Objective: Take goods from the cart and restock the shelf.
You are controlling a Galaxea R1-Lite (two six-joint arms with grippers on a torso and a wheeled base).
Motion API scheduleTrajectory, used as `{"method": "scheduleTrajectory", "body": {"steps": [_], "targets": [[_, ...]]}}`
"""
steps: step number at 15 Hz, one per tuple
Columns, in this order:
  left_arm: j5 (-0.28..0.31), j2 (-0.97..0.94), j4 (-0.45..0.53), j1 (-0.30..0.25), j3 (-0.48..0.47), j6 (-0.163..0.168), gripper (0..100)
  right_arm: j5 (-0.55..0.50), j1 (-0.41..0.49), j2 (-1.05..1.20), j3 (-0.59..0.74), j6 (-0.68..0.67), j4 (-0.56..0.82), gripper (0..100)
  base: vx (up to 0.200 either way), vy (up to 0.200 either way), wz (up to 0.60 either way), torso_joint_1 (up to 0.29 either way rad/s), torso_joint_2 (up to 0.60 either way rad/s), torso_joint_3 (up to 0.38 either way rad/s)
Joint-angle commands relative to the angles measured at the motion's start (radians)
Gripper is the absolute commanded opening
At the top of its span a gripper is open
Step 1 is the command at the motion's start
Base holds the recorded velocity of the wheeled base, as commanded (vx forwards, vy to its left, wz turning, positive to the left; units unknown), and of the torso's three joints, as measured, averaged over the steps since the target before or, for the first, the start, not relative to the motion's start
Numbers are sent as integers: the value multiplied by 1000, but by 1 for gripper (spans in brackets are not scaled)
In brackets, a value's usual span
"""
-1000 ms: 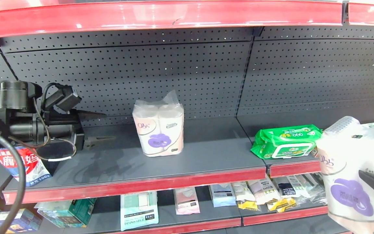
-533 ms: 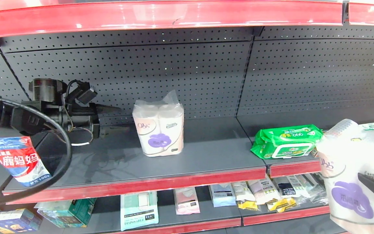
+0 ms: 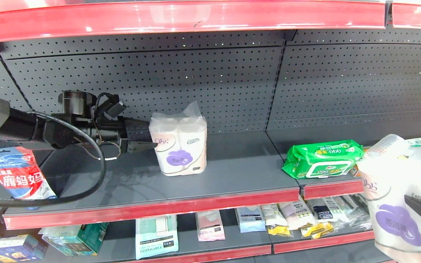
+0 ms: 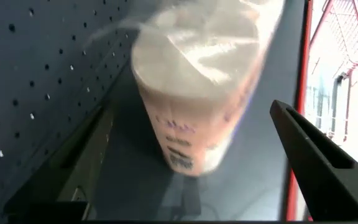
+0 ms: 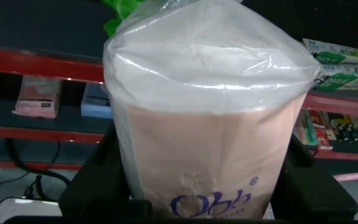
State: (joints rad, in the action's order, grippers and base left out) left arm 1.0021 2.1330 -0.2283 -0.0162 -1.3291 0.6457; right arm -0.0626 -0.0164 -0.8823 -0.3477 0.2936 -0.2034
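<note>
**Two soft roll packs: one standing on the shelf, one carried**

A standing pack (image 3: 178, 144) of toilet rolls is seen upright on the shelf (image 3: 239, 175), near the perforated back panel. The left gripper (image 3: 151, 133) is held level at its side with the fingers spread. In the left wrist view the wrapped rolls are framed between the two fingers. One fingertip appears to touch the film, though this cannot be told for certain.

The carried pack (image 3: 397, 193) is clamped in the right gripper (image 5: 204, 186), low and in front of the shelf edge. The fingers are pressed in on both flanks of its lower half.

Both packs are judged to be light, soft and easily squashed, and the thin film is expected to be slick. Hold is best taken across the firm middle of the rolls. The loose gathered film at the top would be likely to stretch or slip. Because the packs are tall and narrow, tipping is considered likely if they are nudged high up.

A green wipes packet (image 3: 322, 157) lies flat on the neighbouring shelf section, and a red and blue pouch (image 3: 16, 179) stands on the shelf at the far left.
</note>
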Motion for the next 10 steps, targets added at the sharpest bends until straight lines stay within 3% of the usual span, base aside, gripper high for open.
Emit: {"method": "scheduleTrajectory", "body": {"steps": [1,10], "targets": [[0,45,1,19,-50,-1,100,0,1,2,-1,6,-1,0,0,0,0,0,0,0],[-19,119,1,96,-165,-28,100,-17,0,5,1,6,-1,0,0,0,0,0,0,0]]}}
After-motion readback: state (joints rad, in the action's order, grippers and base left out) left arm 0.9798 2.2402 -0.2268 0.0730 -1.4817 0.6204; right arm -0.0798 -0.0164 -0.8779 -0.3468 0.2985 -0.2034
